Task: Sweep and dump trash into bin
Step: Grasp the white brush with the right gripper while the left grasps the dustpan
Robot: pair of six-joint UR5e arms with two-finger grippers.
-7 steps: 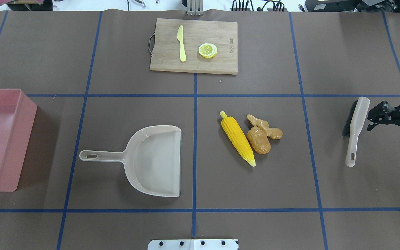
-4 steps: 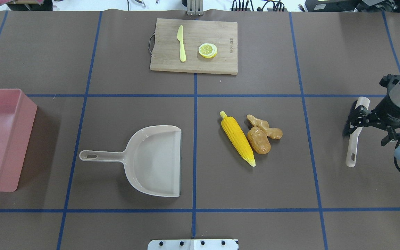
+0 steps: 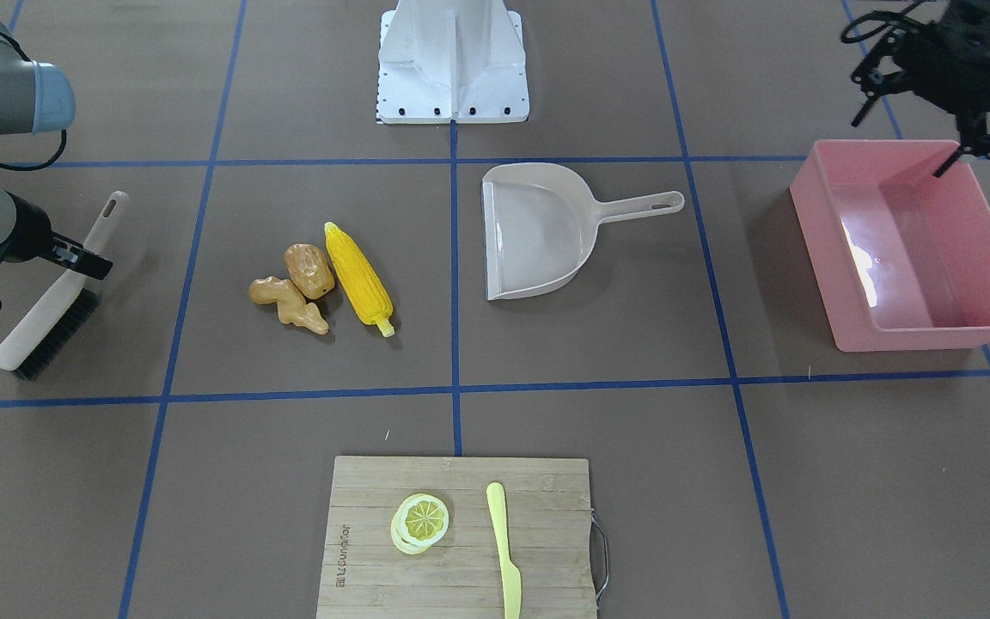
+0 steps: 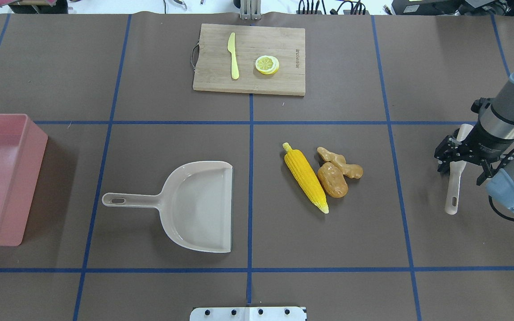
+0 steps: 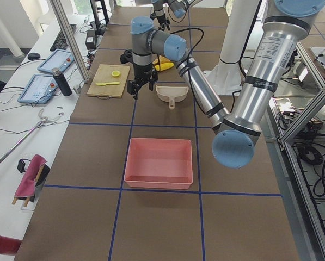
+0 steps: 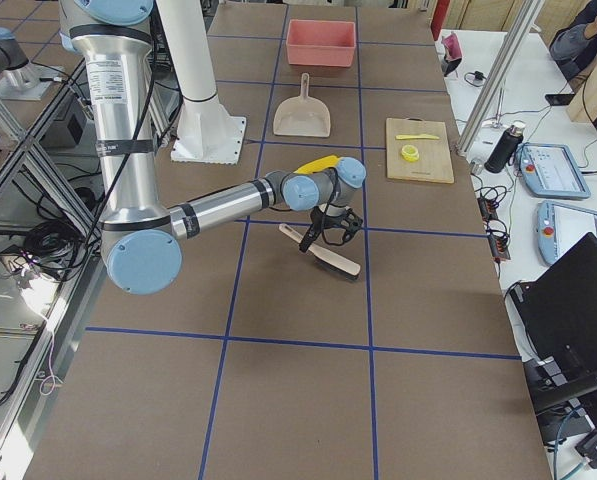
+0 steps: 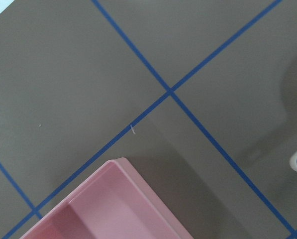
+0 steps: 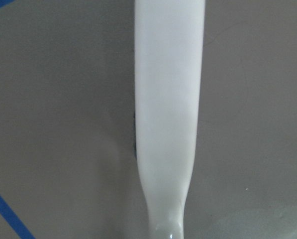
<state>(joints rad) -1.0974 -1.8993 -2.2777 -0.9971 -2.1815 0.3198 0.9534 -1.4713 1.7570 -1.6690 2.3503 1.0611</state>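
The trash lies together right of the table's centre: a yellow corn cob (image 4: 305, 177), a brown potato-like lump (image 4: 333, 180) and a tan ginger root (image 4: 341, 162). The pink bin (image 4: 29, 178) stands at the far left. A beige brush (image 4: 453, 191) with black bristles lies at the far right. My right gripper (image 4: 458, 168) is open, its fingers either side of the brush handle (image 8: 168, 99). My left gripper (image 3: 912, 137) is open and empty, hanging above the bin's (image 3: 933, 335) far right corner.
A beige dustpan (image 4: 199, 205) lies left of centre, its mouth facing the trash. A wooden cutting board (image 4: 248, 84) at the far side carries a yellow knife (image 4: 233, 55) and a lemon slice (image 4: 267, 64). The robot's base plate (image 4: 248, 313) sits at the near edge.
My right arm has swung in from the right edge, and its gripper now sits over the brush handle. A sliver of my left arm has come into view above the bin.
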